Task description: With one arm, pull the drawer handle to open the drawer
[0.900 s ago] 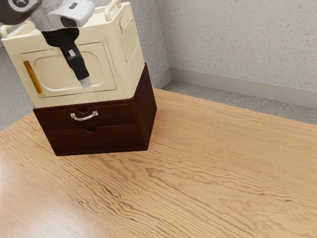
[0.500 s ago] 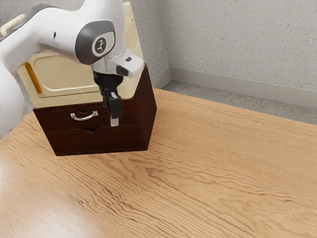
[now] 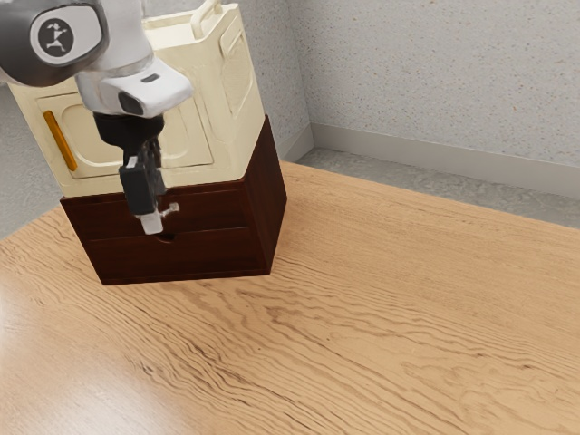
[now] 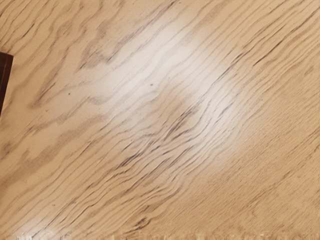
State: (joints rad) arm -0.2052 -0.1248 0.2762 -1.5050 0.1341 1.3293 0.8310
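In the exterior view my gripper (image 3: 152, 223) points down in front of the dark brown cabinet's upper drawer (image 3: 217, 208). It covers most of the silver handle (image 3: 170, 209), whose end shows just beside the gripper on the exterior view's right. Whether the gripper touches the handle is unclear. The upper drawer's front looks flush with the cabinet, above the lower drawer (image 3: 208, 255). In the wrist view, a dark edge of the cabinet (image 4: 4, 75) shows beyond the wooden tabletop.
A cream box with an orange handle (image 3: 61, 140) stands on the cabinet, behind my arm. The wooden table (image 3: 381, 308) extends in front of the cabinet and toward the exterior view's right. A speckled wall (image 3: 435, 82) rises behind.
From over the cream box's front, my hand came down toward the exterior view's right, then moved back left across the upper drawer to the handle. Cabinet and drawers look unmoved.
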